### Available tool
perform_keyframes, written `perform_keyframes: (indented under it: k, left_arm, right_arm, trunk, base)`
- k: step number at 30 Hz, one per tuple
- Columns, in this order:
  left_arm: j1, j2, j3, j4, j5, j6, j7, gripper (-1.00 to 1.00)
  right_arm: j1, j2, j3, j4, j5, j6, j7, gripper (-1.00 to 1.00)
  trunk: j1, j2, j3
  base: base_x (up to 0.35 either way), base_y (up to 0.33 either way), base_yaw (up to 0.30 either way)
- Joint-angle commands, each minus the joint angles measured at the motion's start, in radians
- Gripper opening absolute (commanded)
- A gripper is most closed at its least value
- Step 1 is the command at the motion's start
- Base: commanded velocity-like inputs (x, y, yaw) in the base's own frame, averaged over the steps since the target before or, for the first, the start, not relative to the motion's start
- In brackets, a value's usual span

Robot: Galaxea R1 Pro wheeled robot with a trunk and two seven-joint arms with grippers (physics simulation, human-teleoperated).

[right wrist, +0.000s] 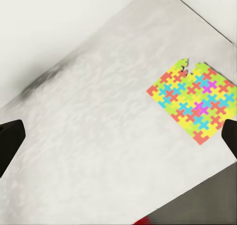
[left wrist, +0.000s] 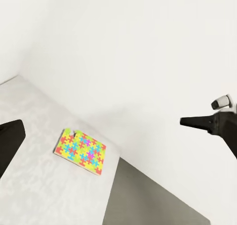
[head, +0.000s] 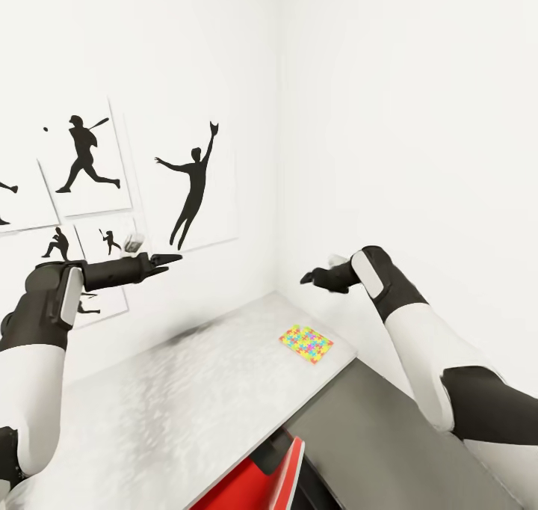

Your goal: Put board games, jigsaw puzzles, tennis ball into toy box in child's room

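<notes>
Jigsaw puzzle (head: 306, 343) lies flat on the light-grey table (head: 187, 390), near its corner by the dark lower section | my left gripper (head: 166, 260) raised, fingers apart | my right gripper (head: 308, 277) raised, fingers apart, holding nothing

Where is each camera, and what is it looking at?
Head view: on the robot's head, looking down at the table corner; left gripper and right gripper show.
Left wrist view: on the left arm, facing the wall, with the right gripper in sight.
Right wrist view: on the right arm, looking down on the table.
All three share the jigsaw puzzle.
</notes>
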Motion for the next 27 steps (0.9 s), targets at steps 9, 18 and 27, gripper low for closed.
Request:
perform_keyframes:
  k: [9,18,27]
  left_arm:
    - [0.000,0.009,-0.001,0.000,0.006,0.007,-0.012,1.00]
    - [0.000,0.027,-0.004,0.005,0.005,0.007,-0.073,1.00]
    - [0.000,0.031,-0.019,0.006,0.002,0.007,-0.157,1.00]
  right_arm:
    - [-0.056,0.026,-0.001,0.087,-0.001,-0.044,-0.050,1.00]
    - [-0.061,0.028,0.003,0.093,0.001,-0.060,-0.053,1.00]
    - [-0.061,0.027,0.008,0.096,0.005,-0.071,-0.059,1.00]
  trunk:
    - [0.000,-0.001,-0.001]
    - [0.000,-0.001,-0.002]
    - [0.000,-0.001,-0.013]
  base:
    - [0.000,0.000,0.000]
    - [0.000,0.000,0.000]
    - [0.000,0.000,0.000]
